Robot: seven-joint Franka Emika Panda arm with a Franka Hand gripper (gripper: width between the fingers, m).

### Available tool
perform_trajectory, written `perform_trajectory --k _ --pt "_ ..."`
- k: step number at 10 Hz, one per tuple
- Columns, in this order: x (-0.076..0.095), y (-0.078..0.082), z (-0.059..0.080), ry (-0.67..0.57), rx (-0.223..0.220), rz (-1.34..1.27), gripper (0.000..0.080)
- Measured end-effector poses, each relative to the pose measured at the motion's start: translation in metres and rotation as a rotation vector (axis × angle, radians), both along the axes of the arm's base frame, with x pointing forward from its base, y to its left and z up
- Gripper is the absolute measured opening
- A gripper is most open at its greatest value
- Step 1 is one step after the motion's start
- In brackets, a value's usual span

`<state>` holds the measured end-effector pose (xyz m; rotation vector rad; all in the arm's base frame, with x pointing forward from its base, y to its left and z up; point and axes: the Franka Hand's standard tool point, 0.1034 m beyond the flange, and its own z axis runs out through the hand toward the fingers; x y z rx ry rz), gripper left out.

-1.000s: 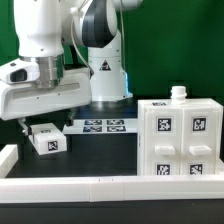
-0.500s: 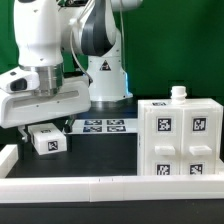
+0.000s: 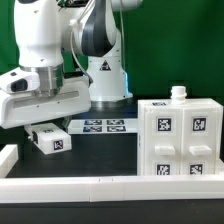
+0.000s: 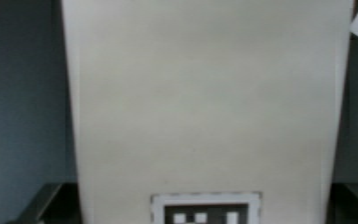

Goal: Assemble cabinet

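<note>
White plastic cabinet (image 3: 180,140), boxy and faced with square tags, stands at the exterior view's right, a knob (image 3: 178,94) on top. Well apart, its small tagged block (image 3: 50,141) sits tilted between the gripper's fingers, beside the marker board (image 3: 105,125). The fingers clamp the block.

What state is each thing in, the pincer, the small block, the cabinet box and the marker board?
pincer: closed on the small block
small block: tilted, held in the pincer
cabinet box: upright on the table, apart from the pincer
marker board: flat on the table
</note>
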<state>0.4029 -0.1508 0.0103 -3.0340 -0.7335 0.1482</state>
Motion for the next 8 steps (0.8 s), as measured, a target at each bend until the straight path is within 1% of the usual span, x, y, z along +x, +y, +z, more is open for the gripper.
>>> perform_trajectory --k 1,2,4,6,8 --pt "0.0 0.0 0.0 0.0 0.0 0.0 0.0559" --pt "0.001 0.005 0.003 0.004 0.001 -0.018 0.0559" --pt "0.012 0.037 0.036 0.0 0.011 -0.019 0.0559" --pt "0.027 0.064 0.069 0.006 0.023 -0.024 0.056" --pt "0.04 0.086 0.092 0.004 0.028 -0.041 0.056"
